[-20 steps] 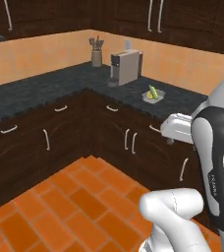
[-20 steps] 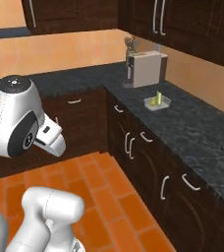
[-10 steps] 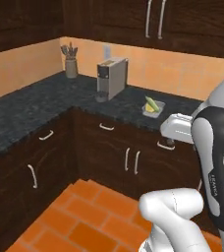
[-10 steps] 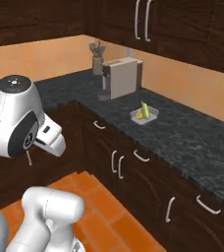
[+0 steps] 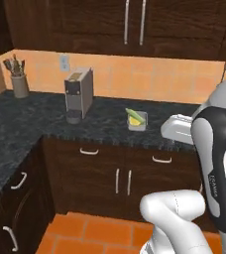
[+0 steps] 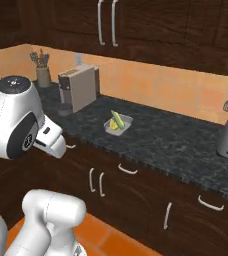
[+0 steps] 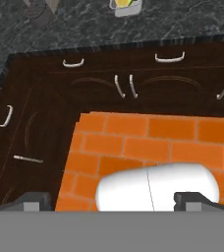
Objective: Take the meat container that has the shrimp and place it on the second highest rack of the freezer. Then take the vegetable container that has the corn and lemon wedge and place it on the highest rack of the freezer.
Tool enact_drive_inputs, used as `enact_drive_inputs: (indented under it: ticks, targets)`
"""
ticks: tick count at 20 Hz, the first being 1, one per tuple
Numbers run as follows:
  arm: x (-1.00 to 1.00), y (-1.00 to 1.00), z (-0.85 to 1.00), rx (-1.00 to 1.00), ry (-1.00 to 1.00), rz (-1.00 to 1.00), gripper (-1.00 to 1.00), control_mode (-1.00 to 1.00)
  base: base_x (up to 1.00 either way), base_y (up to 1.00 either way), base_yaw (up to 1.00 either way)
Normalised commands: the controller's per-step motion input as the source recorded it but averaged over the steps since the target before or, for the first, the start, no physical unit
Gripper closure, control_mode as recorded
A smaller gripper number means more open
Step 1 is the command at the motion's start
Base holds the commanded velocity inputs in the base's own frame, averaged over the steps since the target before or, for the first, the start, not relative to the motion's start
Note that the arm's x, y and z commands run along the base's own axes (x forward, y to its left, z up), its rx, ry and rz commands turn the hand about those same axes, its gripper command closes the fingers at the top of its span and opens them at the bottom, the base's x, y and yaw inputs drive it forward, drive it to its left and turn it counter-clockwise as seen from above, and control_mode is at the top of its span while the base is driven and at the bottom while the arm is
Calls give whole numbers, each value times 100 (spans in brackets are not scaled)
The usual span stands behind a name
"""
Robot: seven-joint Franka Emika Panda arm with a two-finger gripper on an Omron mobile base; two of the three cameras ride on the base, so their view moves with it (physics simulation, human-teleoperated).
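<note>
A small clear vegetable container (image 5: 137, 120) sits centre frame on the dark speckled worktop (image 5: 30, 124), holding the green-husked corn (image 6: 117, 119) laid slantwise and a yellow lemon wedge (image 5: 134, 120). To its left stands a grey coffee machine (image 5: 79, 94). The claw (image 7: 112, 201) hangs released, fingertips wide apart, over orange floor tiles (image 7: 148, 138).

- The gripper (image 7: 111, 201) points down toward the floor, its 2 dark fingertips (image 7: 33, 201) spread wide apart, nothing between them.
- The white arm is folded, elbow raised high.
</note>
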Motion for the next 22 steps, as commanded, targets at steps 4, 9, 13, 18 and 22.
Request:
enact_drive_inputs:
  ticks: [4, 9, 13, 18, 22]
  targets:
    - [0, 0, 0, 0, 0, 0, -100, 100, 58, 31, -64]
    - [0, 0, 0, 0, 0, 0, -100, 100, 71, 51, -59]
    - [0, 0, 0, 0, 0, 0, -100, 100, 74, 96, -46]
    - [65, 28, -46, -2, 14, -28, -100, -100, 15, 19, -8]
    - [92, -19, -92, 0, 13, -23, -100, -100, 0, 0, 0]
